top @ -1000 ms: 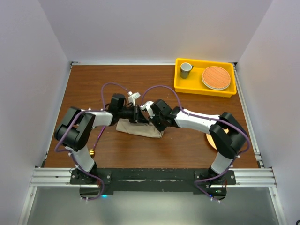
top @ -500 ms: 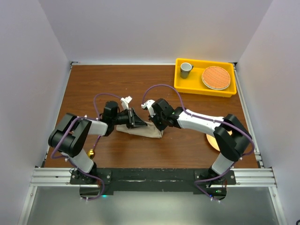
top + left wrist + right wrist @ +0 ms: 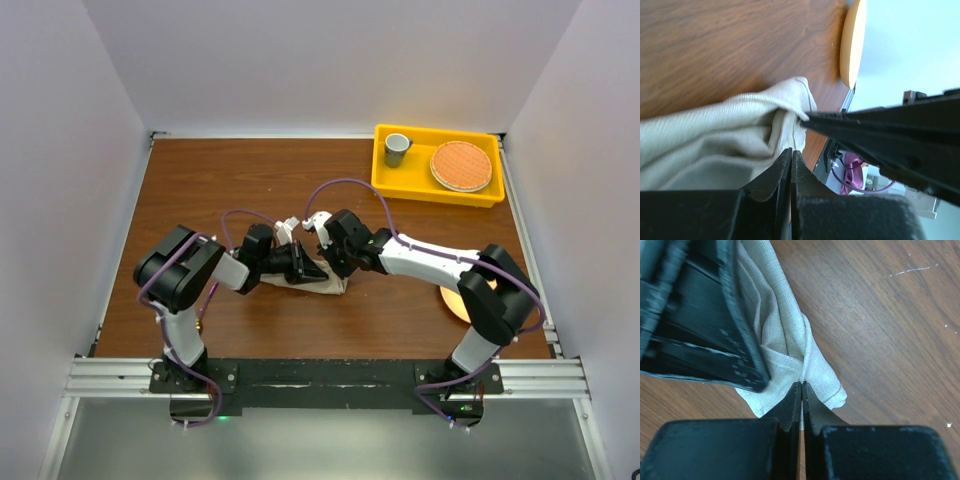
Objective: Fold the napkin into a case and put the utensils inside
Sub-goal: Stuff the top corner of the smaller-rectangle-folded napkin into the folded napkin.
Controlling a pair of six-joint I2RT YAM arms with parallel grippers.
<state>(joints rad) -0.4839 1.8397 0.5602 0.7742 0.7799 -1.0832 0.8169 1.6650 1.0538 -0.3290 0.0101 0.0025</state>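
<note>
Your napkin lies near the middle of the desk, between the two arms. Its long axis runs left to right, with the right end tipped slightly toward the arm bases. It is plain beige, folded into a narrow strip, and its soft creases gather to a bunched corner at that right end. Your right tool is closed, pinching a fold of cloth there. Your left tool is closed too, tips against the cloth; whether it grips any, you cannot tell.

The napkin lies on the table, the tray behind to its right.
</note>
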